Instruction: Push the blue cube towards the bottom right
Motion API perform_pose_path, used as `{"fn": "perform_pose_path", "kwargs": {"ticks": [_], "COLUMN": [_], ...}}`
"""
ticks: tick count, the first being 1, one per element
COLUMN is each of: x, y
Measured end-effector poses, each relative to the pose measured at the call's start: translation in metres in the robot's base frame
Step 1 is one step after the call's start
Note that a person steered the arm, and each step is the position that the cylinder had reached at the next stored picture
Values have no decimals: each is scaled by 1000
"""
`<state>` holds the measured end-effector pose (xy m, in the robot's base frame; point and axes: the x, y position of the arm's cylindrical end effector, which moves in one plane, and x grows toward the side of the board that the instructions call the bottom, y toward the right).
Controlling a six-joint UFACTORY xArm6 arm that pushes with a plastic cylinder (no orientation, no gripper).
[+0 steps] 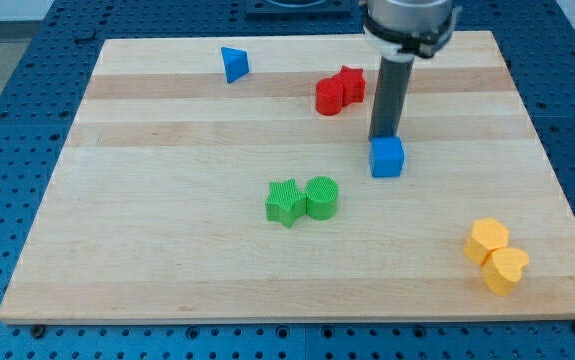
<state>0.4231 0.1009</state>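
The blue cube (387,157) sits right of the board's centre. My tip (383,137) is at the cube's top edge, just behind it and touching or nearly touching it. The dark rod rises from there to the arm at the view's top. The cube is upright and fully visible.
A blue triangular block (234,64) lies at the top left. A red cylinder (328,97) and a red star (350,84) touch left of the rod. A green star (285,202) and a green cylinder (322,197) touch at the centre. Two yellow blocks (497,257) lie at the bottom right.
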Motion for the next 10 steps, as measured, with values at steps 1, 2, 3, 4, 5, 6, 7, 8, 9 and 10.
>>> {"fn": "perform_pose_path", "kwargs": {"ticks": [1,2,3,4,5,6,7,8,9,10], "x": [24,25,24,53,82,87,70,67,79,104], "y": [4,4,4,4,5,6,6,-14,-29,-23]}}
